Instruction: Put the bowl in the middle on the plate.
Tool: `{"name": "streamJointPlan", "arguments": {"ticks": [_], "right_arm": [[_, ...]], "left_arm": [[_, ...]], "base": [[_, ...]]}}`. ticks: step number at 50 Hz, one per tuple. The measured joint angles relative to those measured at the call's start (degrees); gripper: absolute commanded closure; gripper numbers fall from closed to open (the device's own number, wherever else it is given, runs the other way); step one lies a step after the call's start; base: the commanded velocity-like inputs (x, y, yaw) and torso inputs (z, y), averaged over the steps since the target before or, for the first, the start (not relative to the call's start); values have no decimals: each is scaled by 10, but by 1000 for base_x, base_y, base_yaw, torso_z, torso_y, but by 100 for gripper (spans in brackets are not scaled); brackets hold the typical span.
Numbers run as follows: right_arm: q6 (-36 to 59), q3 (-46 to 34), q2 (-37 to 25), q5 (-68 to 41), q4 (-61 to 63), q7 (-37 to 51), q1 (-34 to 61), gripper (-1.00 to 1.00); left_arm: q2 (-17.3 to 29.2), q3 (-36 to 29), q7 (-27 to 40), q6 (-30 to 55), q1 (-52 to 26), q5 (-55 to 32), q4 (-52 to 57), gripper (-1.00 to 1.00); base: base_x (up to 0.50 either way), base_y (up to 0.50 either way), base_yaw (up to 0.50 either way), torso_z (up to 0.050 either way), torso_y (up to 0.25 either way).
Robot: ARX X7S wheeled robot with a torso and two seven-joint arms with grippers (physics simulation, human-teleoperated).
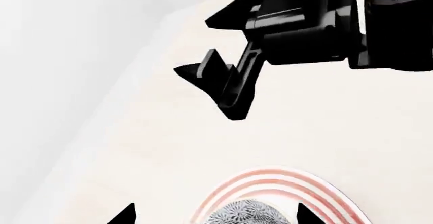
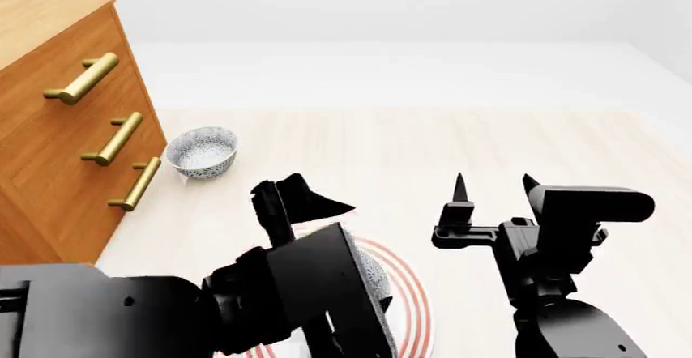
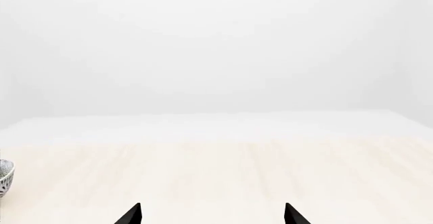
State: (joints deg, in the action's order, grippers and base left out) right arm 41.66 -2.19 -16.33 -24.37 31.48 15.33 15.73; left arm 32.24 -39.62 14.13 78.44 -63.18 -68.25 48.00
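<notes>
A small bowl with a fine blue-grey pattern rests on the wide white plate with red rings. My left gripper is open, one fingertip on either side of that bowl, with a gap showing on both sides. In the head view my left arm covers most of the plate; only an edge of the bowl shows beside the left gripper. My right gripper hangs open and empty to the plate's right, and it also shows in the left wrist view as the right gripper.
A wooden dresser with brass handles stands at the left. Another patterned bowl sits on the pale floor next to it, and the same bowl shows at the edge of the right wrist view.
</notes>
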Motion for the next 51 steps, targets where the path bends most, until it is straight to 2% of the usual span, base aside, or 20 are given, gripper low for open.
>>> {"name": "streamJointPlan", "arguments": {"ticks": [11, 20, 27, 37, 51], "right_arm": [[9, -6, -5, -1, 5, 4, 13, -100], [13, -15, -15, 9, 7, 9, 33, -100], [29, -39, -29, 28, 12, 12, 84, -100], [44, -101, -62, 88, 27, 18, 206, -100], [52, -143, -77, 122, 31, 15, 292, -100]], "left_arm": [[-8, 164, 111, -104, 63, -73, -152, -100], [-26, 240, 141, -187, 123, -71, -253, -100], [-44, 251, 150, -259, 149, -2, -292, -100], [-68, 242, 159, -347, 134, 103, -296, -100], [-84, 227, 161, -401, 118, 171, -296, -100]], "base": [[0, 0, 0, 0, 0], [0, 0, 0, 0, 0], [0, 0, 0, 0, 0], [0, 0, 0, 0, 0], [0, 0, 0, 0, 0]]}}
